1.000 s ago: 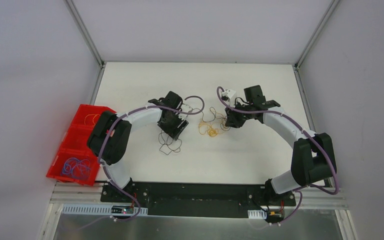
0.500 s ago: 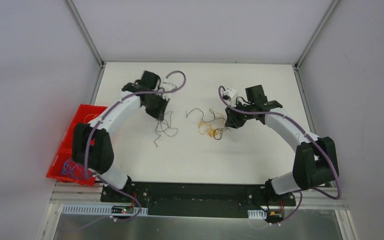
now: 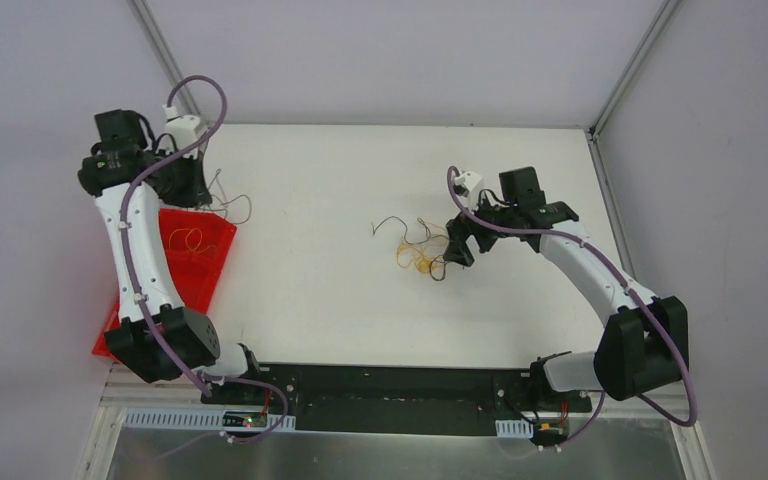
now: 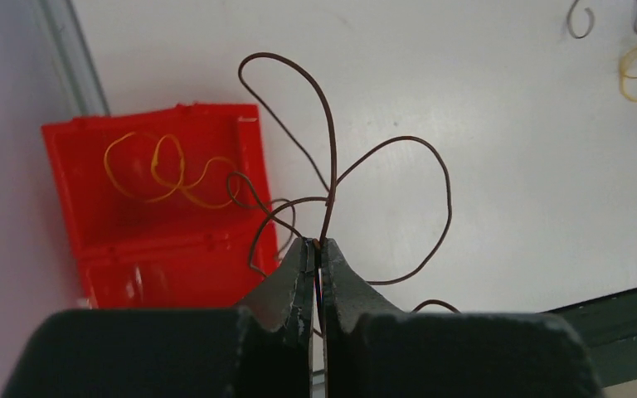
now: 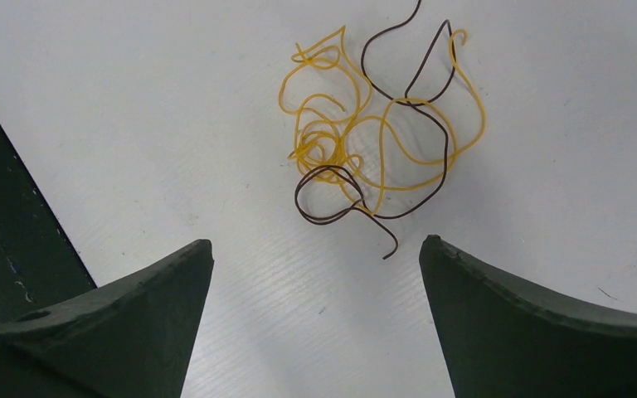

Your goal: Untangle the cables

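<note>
On the white table (image 3: 320,290), which takes up most of the top view, a red bin (image 3: 222,250) is set at the left edge. The left arm (image 3: 140,250) is stretched over that bin toward the far left corner, while the right arm (image 3: 580,262) is bent inward toward the middle of the table.

The left gripper (image 4: 316,249) is seen pinched tight on a thin dark cable (image 4: 333,157). The fingers are pressed together around the strand, and its wide loops are spread out above the bin's inner edge and the table beside it. The right gripper (image 5: 315,242) is held wide open with nothing between its fingers, and it is poised just beside a small tangle (image 3: 422,255) near the table's centre.

In that tangle a curled yellow strand (image 5: 332,145) is crossed and looped through by a second dark strand (image 5: 431,124), and both are laid flat on the surface. A separate orange-yellow cable (image 4: 184,186) is seen lying in the far compartment of the bin, well apart from the tangle.
</note>
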### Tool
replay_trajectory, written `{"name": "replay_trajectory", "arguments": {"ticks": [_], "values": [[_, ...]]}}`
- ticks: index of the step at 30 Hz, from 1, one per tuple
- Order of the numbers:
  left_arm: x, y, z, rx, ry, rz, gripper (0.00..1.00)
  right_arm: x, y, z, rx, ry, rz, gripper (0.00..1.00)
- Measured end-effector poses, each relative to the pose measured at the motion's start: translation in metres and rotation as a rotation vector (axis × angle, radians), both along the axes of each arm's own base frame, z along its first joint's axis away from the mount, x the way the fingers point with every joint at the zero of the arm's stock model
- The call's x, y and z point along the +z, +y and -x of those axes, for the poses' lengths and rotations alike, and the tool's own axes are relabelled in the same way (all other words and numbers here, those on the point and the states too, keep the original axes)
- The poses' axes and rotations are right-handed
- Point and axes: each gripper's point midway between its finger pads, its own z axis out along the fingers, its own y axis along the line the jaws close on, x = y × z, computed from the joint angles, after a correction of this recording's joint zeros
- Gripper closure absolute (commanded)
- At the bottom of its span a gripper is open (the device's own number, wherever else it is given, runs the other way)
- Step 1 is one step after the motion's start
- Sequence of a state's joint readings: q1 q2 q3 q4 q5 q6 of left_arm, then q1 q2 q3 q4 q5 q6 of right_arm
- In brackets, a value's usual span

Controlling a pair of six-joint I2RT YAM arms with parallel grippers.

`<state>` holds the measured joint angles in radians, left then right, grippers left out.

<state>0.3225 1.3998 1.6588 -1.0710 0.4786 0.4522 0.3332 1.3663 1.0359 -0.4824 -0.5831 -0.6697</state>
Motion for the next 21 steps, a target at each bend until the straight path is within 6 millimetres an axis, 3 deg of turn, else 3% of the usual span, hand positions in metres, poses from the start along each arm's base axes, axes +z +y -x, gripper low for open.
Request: {"name": "replay_trajectory", "arguments": {"ticks": [3, 4, 11, 15, 21], "values": [[-0.005, 0.040, 0.019, 0.085, 0.033, -0.029, 1.00, 0.009, -0.001, 0.001, 0.000, -0.022, -0.008, 0.00], [-0.010, 0.066, 0.035, 0.140, 0.066, -0.050, 1.00, 0.009, -0.001, 0.002, 0.000, -0.022, -0.008, 0.01], [-0.041, 0.133, 0.083, 0.261, 0.180, -0.060, 1.00, 0.017, -0.002, 0.006, 0.000, -0.037, -0.014, 0.01], [-0.071, 0.152, 0.093, 0.266, 0.253, -0.021, 1.00, 0.016, -0.002, 0.007, 0.001, -0.029, -0.011, 0.01], [-0.111, 0.153, 0.095, 0.203, 0.332, 0.025, 1.00, 0.015, -0.003, 0.010, 0.001, -0.017, -0.007, 0.01]]}}
